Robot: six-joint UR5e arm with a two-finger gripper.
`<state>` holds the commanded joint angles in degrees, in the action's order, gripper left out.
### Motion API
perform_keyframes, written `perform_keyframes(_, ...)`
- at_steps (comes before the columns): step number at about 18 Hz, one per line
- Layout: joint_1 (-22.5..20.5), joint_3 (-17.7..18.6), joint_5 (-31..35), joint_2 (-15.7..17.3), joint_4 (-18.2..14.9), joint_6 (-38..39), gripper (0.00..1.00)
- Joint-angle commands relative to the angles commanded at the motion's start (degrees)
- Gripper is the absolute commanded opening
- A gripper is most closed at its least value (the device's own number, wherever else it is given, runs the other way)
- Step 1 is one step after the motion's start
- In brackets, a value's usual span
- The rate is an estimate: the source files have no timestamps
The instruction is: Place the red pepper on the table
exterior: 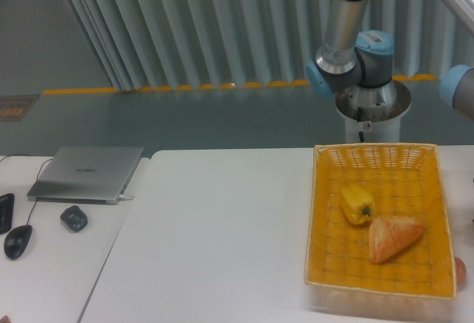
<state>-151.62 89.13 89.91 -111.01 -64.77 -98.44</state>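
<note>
A small part of a reddish rounded thing (461, 272) shows at the right edge of the frame, just outside the front right corner of the yellow basket (322, 212). It looks like the red pepper, partly hidden by the basket's edge. It rests on the white table (222, 227) and is not held. The gripper is out of view. Only the arm's base (368, 101) and its joints show behind the table, and the arm leaves the frame at the upper right.
In the basket lie a yellow bell pepper (357, 204) and a tan wedge of bread (392, 237). On a second table to the left are a closed laptop (89, 172), a mouse (18, 240) and a small dark object (73, 218).
</note>
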Motion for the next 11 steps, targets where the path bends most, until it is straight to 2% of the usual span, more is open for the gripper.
perform_keyframes(5,2.8,-0.4,4.6,0.6,-0.2,0.3,1.0)
perform_keyframes(11,3.8,-0.3,4.0,3.0,-2.4,0.5,1.0)
